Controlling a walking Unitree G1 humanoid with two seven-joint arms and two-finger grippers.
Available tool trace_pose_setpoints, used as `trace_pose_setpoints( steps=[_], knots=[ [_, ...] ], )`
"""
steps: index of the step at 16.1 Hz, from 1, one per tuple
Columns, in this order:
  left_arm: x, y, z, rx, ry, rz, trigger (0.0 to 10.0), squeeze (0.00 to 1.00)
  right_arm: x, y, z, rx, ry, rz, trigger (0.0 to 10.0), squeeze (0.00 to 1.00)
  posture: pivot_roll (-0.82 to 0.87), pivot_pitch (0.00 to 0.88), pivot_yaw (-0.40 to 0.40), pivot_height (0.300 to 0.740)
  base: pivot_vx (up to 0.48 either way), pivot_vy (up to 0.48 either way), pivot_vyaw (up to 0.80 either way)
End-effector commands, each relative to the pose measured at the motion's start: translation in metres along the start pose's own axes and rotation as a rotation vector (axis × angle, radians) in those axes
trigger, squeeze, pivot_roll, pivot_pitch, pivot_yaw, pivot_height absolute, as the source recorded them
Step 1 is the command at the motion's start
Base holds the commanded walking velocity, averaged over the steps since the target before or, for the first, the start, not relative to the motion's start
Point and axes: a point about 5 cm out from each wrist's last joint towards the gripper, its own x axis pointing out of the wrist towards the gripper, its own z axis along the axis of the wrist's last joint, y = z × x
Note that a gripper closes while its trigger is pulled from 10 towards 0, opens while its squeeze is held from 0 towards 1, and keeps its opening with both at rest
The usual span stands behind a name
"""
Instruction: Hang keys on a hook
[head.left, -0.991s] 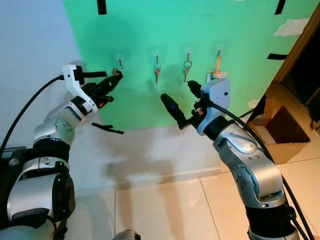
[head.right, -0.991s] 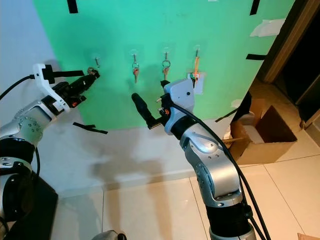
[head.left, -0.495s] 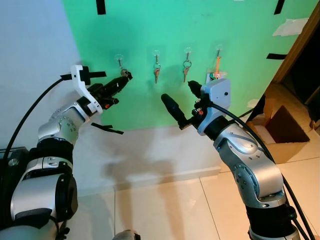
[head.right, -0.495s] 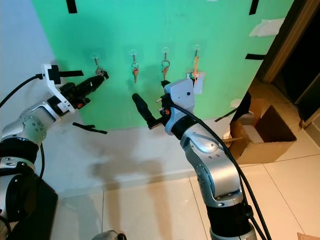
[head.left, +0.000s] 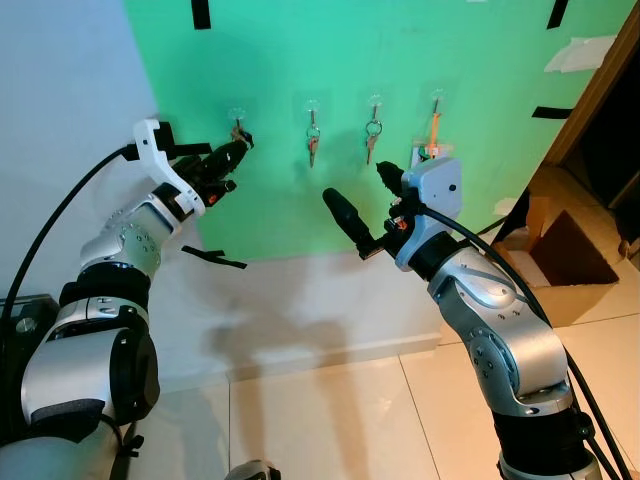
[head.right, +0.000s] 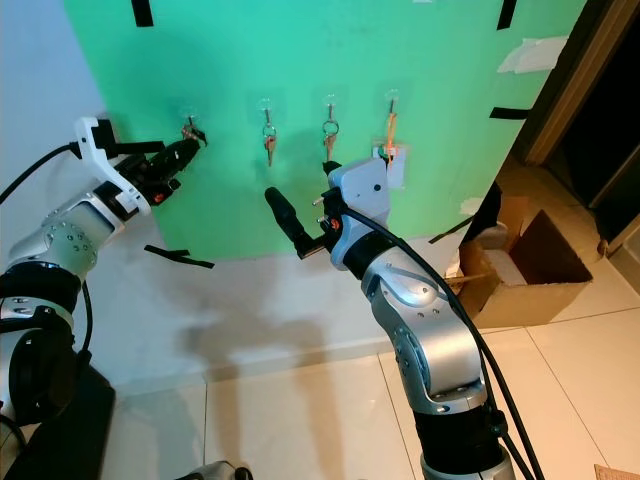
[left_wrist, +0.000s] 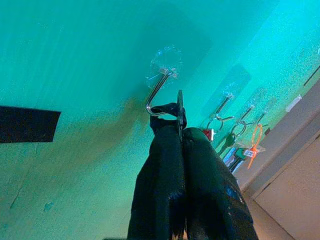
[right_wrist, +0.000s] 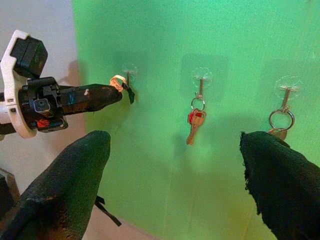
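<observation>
The step in hand looks like the hanging itself: the left gripper (head.left: 236, 152) is pinched tight on a key ring (left_wrist: 179, 107), holding it right at the curved tip of the leftmost hook (left_wrist: 159, 91) on the green wall (head.left: 400, 60). From the left wrist view the ring touches or just overlaps the hook's end, though whether it is truly threaded on I cannot tell. The next move probably calls for sliding the ring over the tip, then letting go. The left arm is raised and stretched toward the wall, its fingers pointing at the hook. Further right, other keys (head.left: 314, 143) already hang on neighbouring hooks (three of them). The right gripper (head.left: 362, 195) is held up near the wall, fingers spread wide and holding nothing.
</observation>
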Motion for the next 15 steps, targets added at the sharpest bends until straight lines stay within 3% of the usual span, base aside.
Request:
trace_pose_setpoints(
  steps=[1, 11, 15],
  knots=[
    [0.001, 0.001, 0.003, 0.003, -0.010, 0.022, 10.0, 0.00, 0.002, 0.001, 0.003, -0.018, -0.003, 0.006, 10.0, 0.00, -0.11, 0.000, 0.019, 0.740, 0.000, 0.000, 0.00],
    [0.001, 0.002, -0.009, -0.068, 0.015, 0.035, 10.0, 0.00, 0.004, 0.001, 0.004, -0.025, -0.002, 0.011, 10.0, 0.00, -0.10, 0.000, 0.015, 0.740, 0.000, 0.000, 0.00],
    [0.000, 0.009, -0.010, -0.101, 0.004, 0.133, 10.0, 0.00, 0.004, 0.001, 0.004, -0.030, -0.001, 0.014, 10.0, 0.00, -0.10, 0.000, 0.012, 0.740, 0.000, 0.000, 0.00]
  ],
)
